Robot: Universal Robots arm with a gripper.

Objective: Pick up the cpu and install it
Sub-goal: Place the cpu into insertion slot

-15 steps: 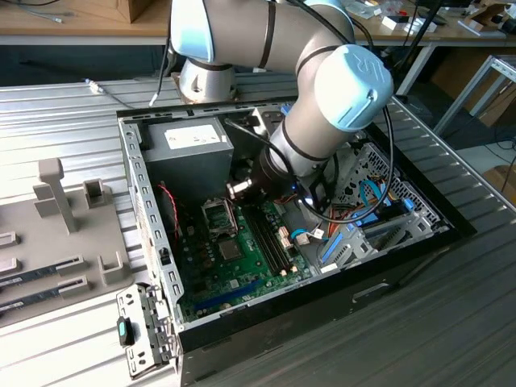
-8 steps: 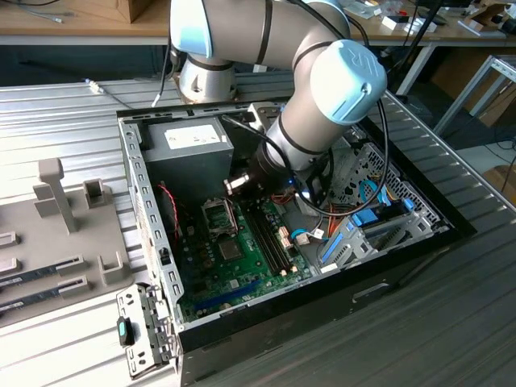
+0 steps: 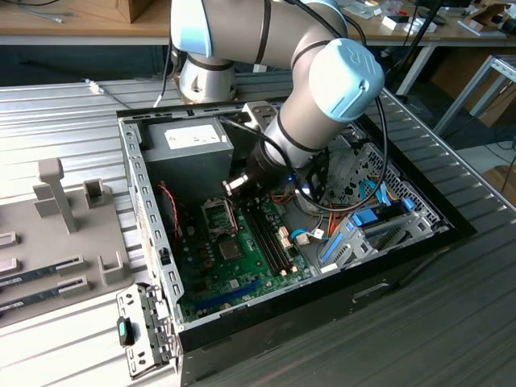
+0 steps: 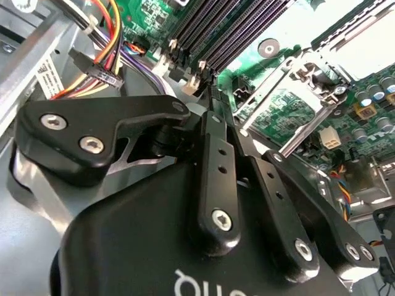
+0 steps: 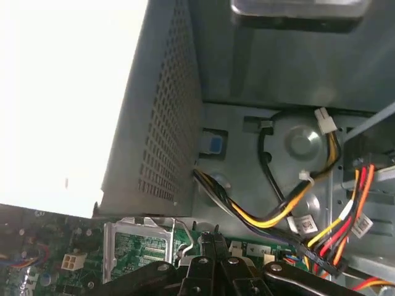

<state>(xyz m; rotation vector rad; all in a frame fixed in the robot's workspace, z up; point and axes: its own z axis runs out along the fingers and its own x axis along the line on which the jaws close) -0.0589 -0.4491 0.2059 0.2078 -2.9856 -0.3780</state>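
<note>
Exterior view puts the arm (image 3: 322, 89) inside the open computer case (image 3: 141, 193), gripper (image 3: 235, 185) just above the motherboard (image 3: 234, 258) and its socket (image 3: 218, 216). We judge the risk is clipping the raised socket frame (image 4: 308, 74) or cables (image 5: 278, 216). The fingers (image 4: 216, 154) look pressed together; there is no cpu between them.

Ribbed grey metal work surface (image 3: 451, 322), slats running across the exterior view, darker toward the exterior view's right. Light wooden bench (image 3: 72, 24) along the far edge, dark shadowed gap below it. White metal table leg (image 3: 419, 60), slanted, at the far right. Grey metal frame (image 3: 476, 89) beside it. Dark floor patch (image 3: 496, 157) at the right edge. Lighting uneven, brighter at the left.
</note>
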